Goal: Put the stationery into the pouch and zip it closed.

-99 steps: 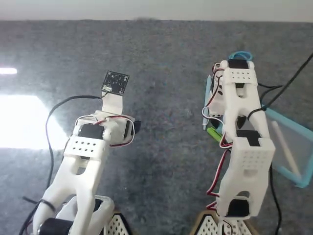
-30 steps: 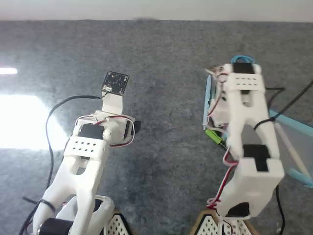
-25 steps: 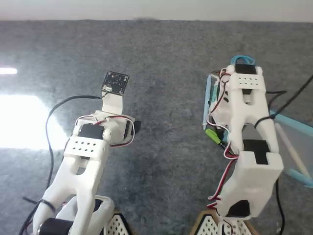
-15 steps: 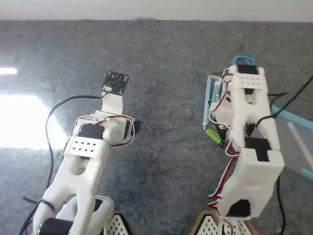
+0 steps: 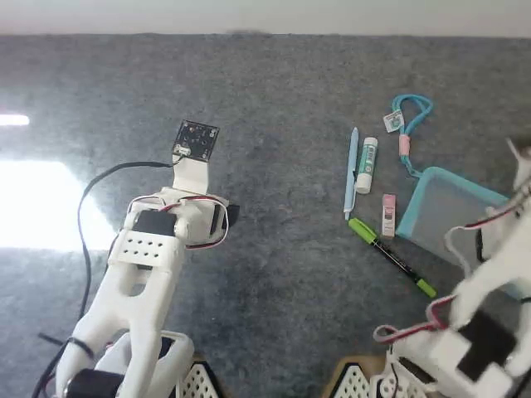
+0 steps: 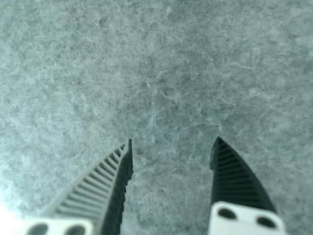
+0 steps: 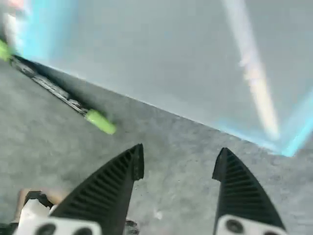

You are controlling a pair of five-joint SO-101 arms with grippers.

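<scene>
**A:** High view?
**B:** The right arm [image 5: 485, 348] has pulled back near-right, uncovering the translucent blue zip pouch [image 5: 444, 211]. The green marker pen [image 5: 390, 255] lies loose left of it, so packing remains.
**A:** Left wrist?
**B:** Left tool [image 6: 171, 147] wide, empty, over grey tabletop [image 6: 156, 58].
**A:** Right wrist?
**B:** Right tool [image 7: 181, 154] wide, empty, just beside the pouch.

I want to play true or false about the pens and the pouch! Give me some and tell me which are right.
1. The green marker is inside the pouch. False: it lies on the table beside the pouch.
2. The left gripper and the right gripper are both open and hold nothing. True.
3. The blue pen and the glue stick lie side by side. True.
4. The left gripper is squeezing the pink eraser. False: it hangs over bare table, and the eraser lies next to the pouch.
</scene>
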